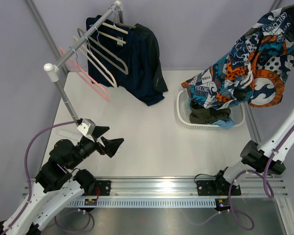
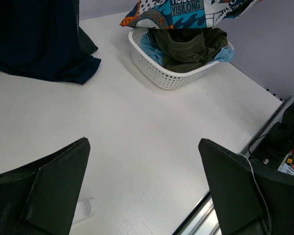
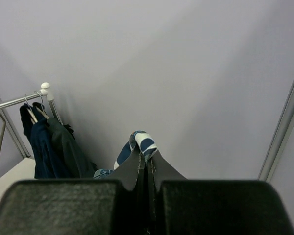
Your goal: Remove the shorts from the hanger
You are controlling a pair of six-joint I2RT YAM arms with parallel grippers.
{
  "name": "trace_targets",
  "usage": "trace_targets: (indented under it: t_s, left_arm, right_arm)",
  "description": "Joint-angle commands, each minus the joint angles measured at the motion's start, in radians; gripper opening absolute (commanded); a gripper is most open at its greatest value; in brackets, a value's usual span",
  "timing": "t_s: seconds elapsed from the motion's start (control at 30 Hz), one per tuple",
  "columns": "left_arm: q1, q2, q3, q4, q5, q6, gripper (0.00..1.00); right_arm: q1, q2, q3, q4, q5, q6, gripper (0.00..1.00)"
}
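One hand, our right hand (image 3: 146, 157), is pinched shut on the patterned shorts (image 1: 250, 63), holding them high above the basket (image 1: 183, 116), probably to drop them in, while our left hand (image 1: 109, 139) hovers wide open, empty.

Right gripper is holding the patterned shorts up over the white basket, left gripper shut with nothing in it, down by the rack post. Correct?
One thing is off: the left gripper is open, not shut. The left wrist view shows its jaws spread wide with only bare table between them. The rest stands: the right gripper is shut on the patterned shorts, which hang above the white basket.
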Motion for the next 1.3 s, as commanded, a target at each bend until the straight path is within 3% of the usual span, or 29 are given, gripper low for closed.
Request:
trace_targets:
  t_s: [0.0, 0.3, 0.63, 0.77, 0.87, 0.9, 1.0, 1.27]
  left_arm:
    - [-0.002, 0.029, -0.007, 0.071, 0.032, 0.020, 0.99]
    - [-0.002, 0.058, -0.013, 0.097, 0.039, 0.027, 0.99]
    - [-0.002, 0.066, -0.021, 0.102, 0.038, 0.033, 0.99]
    - [-0.002, 0.066, -0.033, 0.120, 0.041, 0.030, 0.99]
    - [-0.002, 0.076, -0.035, 0.134, 0.049, 0.030, 0.99]
    - [-0.002, 0.084, -0.032, 0.135, 0.053, 0.035, 0.99]
    - [-0.002, 0.109, -0.018, 0.134, 0.056, 0.043, 0.99]
    - [-0.002, 0.101, -0.030, 0.142, 0.064, 0.020, 0.99]
  right_arm:
    - [-0.035, -0.019, 0.029, 0.178, -0.050, 0.150, 0.00]
    - [-0.167, 0.055, 0.178, 0.431, -0.046, 0.487, 0.00]
    - [-0.184, 0.050, 0.171, 0.494, -0.039, 0.551, 0.00]
    - [-0.158, 0.055, 0.074, 0.507, -0.067, 0.577, 0.00]
    - [-0.070, 0.057, 0.029, 0.363, -0.098, 0.442, 0.00]
    - [-0.040, 0.052, 0.015, 0.249, -0.081, 0.314, 0.00]
    - [0.076, 0.018, -0.075, 0.118, -0.014, 0.117, 0.00]
    - [0.259, 0.000, -0.317, -0.032, 0.138, -0.158, 0.00]
